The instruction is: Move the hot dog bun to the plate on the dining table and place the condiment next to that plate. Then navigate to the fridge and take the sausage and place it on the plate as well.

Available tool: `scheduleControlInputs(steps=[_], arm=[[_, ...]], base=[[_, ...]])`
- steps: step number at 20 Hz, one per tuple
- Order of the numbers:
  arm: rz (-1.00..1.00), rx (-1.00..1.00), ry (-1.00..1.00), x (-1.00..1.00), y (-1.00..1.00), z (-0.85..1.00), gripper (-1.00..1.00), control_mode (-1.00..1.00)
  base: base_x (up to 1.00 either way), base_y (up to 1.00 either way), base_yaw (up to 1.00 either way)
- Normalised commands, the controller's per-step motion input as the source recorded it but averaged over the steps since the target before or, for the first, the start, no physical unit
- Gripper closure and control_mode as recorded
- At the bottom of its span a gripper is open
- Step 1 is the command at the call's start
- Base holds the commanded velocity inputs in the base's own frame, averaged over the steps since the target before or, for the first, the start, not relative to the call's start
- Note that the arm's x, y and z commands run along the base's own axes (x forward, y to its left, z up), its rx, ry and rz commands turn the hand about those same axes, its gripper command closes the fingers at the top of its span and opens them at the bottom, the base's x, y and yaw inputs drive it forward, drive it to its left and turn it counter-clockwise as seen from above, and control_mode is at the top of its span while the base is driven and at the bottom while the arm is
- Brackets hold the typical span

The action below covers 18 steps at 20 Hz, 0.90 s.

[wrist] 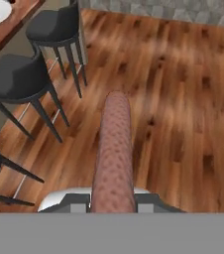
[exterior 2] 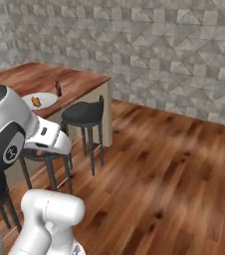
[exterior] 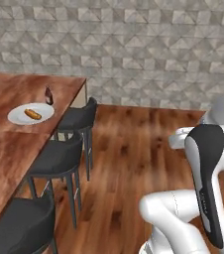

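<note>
Jaws clamped on the sausage, carried above the wood floor.

Landmark: the plate on the tabletop. The hot dog bun lies on it, the condiment stands just beside its far rim, and black stools line the tabletop's near edge.

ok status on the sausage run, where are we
Gripper shut on the sausage. Hot dog bun on the plate, condiment beside it. Stools line the dining table edge.
</note>
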Motion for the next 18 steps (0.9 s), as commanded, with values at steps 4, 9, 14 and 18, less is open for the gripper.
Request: scheduleControlInputs(steps=[4, 9, 14, 18], arm=[[0.00, 0.00, 0.00, 0.00, 0.00, 0.00, 1.00, 1.00], [0.00, 0.00, 0.00, 0.00, 0.00, 0.00, 1.00, 1.00], [0.00, 0.00, 0.00, 0.00, 0.00, 0.00, 1.00, 1.00], [0.00, 0.00, 0.00, 0.00, 0.00, 0.00, 1.00, 1.00]], base=[[0.84, -0.56, 0.51], [0.69, -0.56, 0.53], [0.48, -0.61, 0.55], [0.40, -0.62, 0.55]])
